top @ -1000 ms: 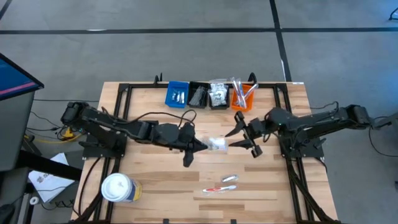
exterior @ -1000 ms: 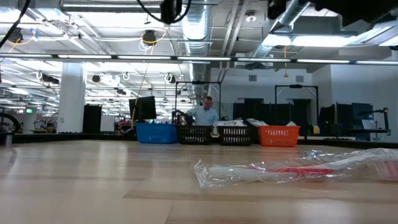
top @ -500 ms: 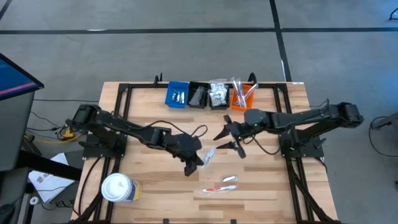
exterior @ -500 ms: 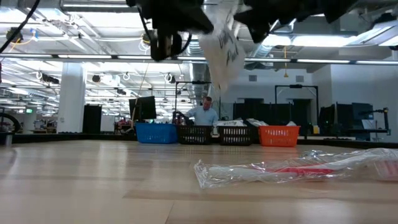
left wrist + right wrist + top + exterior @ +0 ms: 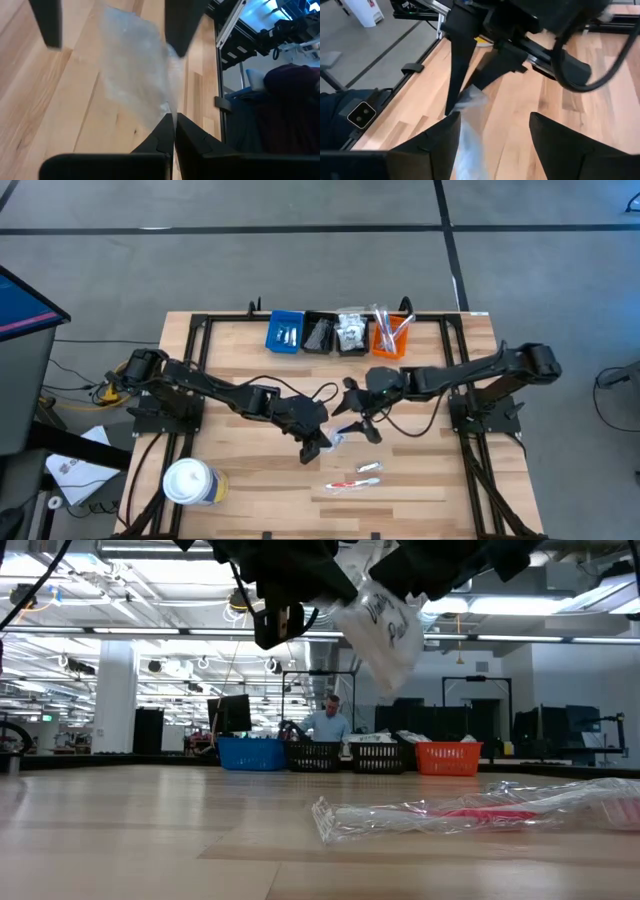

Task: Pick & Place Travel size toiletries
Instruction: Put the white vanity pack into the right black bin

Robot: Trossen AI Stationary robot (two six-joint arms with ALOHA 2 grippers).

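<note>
My left gripper (image 5: pixel 322 438) is shut on a clear plastic sachet (image 5: pixel 338 438) above the table's middle. The same sachet (image 5: pixel 385 625) shows high in the low view. My right gripper (image 5: pixel 358 418) is open and comes from the right. Its two fingers (image 5: pixel 182 27) stand on either side of the sachet (image 5: pixel 470 120). Near the front edge a wrapped red stick (image 5: pixel 352 483) and a small sachet (image 5: pixel 369 468) lie flat on the wood. My left gripper pinches one edge of the sachet (image 5: pixel 169 107) between its two fingertips, slanting down from the table's left side. The sachet is clear of the table and stands out beyond the fingertips, tilted. My right gripper: I cannot tell whether a finger touches the sachet.
Along the far edge stand a blue bin (image 5: pixel 285 332), a black bin (image 5: pixel 319 333), a second black bin with sachets (image 5: pixel 351 332) and an orange bin (image 5: pixel 391 335). A white tub (image 5: pixel 190 482) stands at the front left. Black frame rails run along both table sides.
My left gripper has gone down and toward the near edge with the sachet, which has come into the low view from above and now hangs tilted. My right gripper has moved toward the table's left, up to the sachet, and tipped its fingers further down.
</note>
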